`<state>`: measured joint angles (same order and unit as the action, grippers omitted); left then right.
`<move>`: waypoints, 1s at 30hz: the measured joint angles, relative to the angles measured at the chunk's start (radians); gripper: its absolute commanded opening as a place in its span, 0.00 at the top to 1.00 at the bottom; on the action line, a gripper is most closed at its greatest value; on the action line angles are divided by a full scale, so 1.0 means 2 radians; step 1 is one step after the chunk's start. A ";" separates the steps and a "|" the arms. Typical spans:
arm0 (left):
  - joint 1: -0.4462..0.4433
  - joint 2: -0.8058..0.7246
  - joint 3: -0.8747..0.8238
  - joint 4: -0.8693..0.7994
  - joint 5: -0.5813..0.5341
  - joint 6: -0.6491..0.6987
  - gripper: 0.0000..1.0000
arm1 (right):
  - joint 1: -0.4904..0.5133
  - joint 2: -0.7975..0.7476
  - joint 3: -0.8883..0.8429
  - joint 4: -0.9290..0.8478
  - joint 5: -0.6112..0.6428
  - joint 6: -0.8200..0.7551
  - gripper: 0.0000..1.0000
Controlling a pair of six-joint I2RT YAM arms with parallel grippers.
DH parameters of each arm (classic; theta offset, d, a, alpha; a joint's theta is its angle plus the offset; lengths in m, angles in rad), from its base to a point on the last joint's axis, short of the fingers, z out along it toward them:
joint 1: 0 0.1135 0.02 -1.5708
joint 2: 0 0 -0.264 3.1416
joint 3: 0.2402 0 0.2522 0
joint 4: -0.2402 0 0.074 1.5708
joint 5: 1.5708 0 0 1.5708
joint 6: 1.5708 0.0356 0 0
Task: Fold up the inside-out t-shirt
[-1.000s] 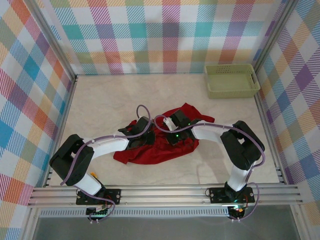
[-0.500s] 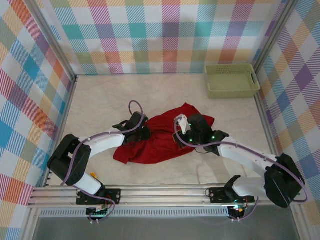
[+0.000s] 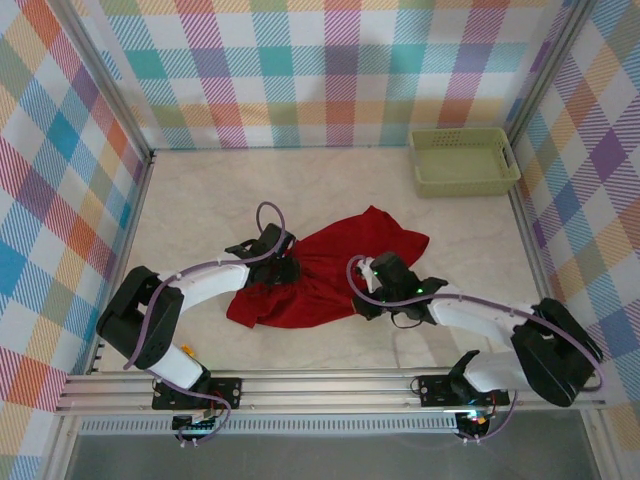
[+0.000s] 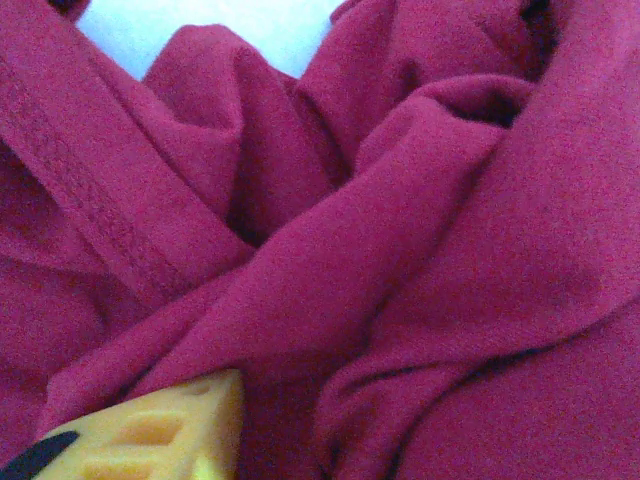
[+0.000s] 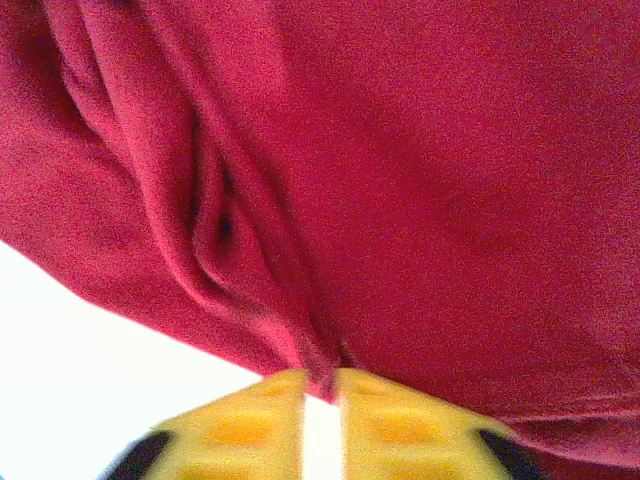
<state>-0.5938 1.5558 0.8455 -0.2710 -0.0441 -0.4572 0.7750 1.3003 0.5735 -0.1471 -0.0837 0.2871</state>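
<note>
Your right hand, bottom centre, pinches the t-shirt fold between nearly closed fingers; left hand is part open among the folds.

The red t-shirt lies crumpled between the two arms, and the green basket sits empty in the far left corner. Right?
Not quite: the top external view shows the empty basket in the far right corner, not the left. The t-shirt does lie crumpled between the arms.

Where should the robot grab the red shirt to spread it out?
Probably the far right corner of the t-shirt: it lies flat and sticks out toward the basket, so fingers could come from that side. The middle is bunched in folds.
</note>
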 measured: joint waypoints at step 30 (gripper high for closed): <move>-0.029 -0.096 -0.060 0.019 -0.014 -0.013 0.34 | 0.007 0.203 0.217 -0.043 -0.009 -0.035 0.60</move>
<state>-0.6525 1.3636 0.7265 -0.2321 -0.0715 -0.4828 0.7895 1.7069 1.0069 -0.2340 -0.1017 0.2169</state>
